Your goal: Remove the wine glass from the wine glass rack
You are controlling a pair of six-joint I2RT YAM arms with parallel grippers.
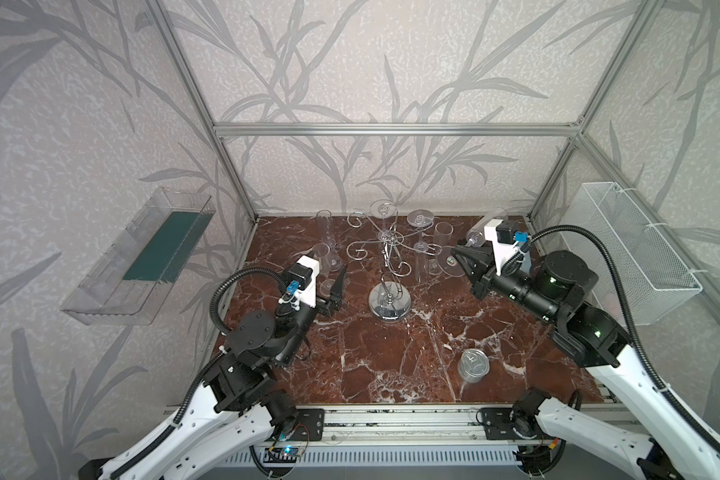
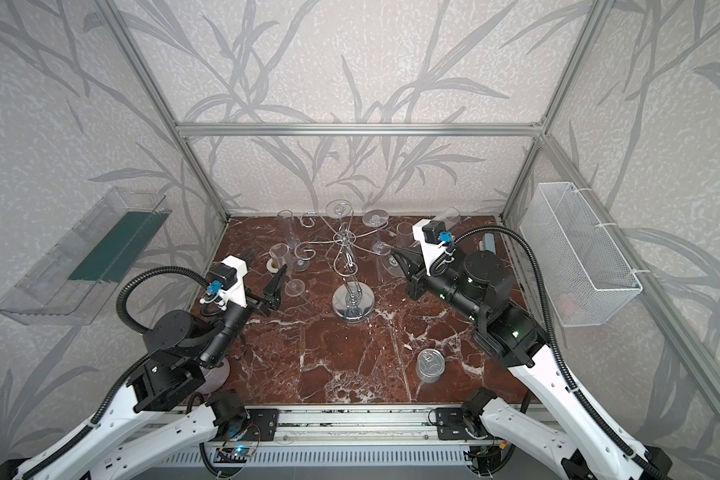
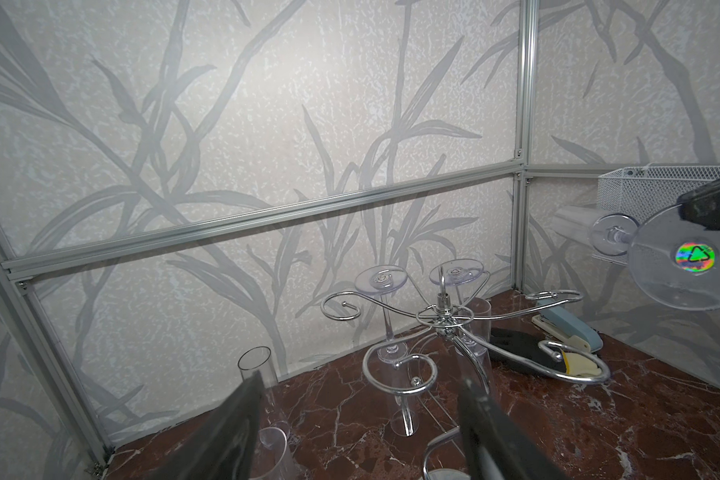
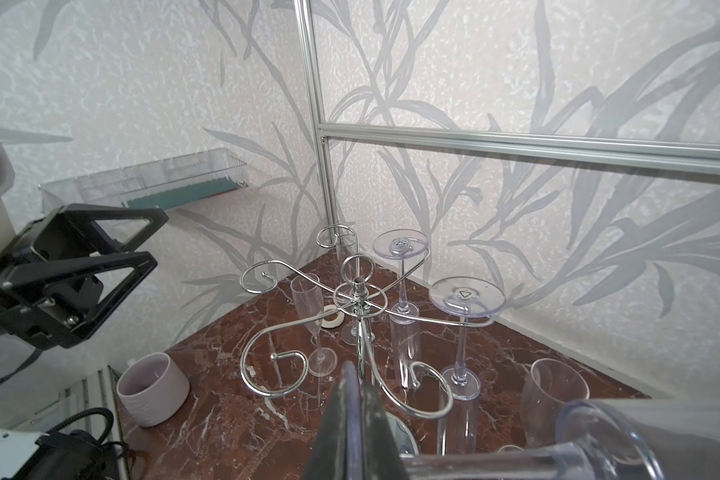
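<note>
Right wrist, end effector [image 4: 358, 376] pinching glass [image 4: 591, 449] (tilted)

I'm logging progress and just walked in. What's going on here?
The right gripper is shut on the foot of a wine glass, holding it sideways, apart from the wine glass rack. The left gripper hangs open beside the rack, holding nothing. Two hanging glasses are on its far arms, and standing glasses are on the table.
</note>
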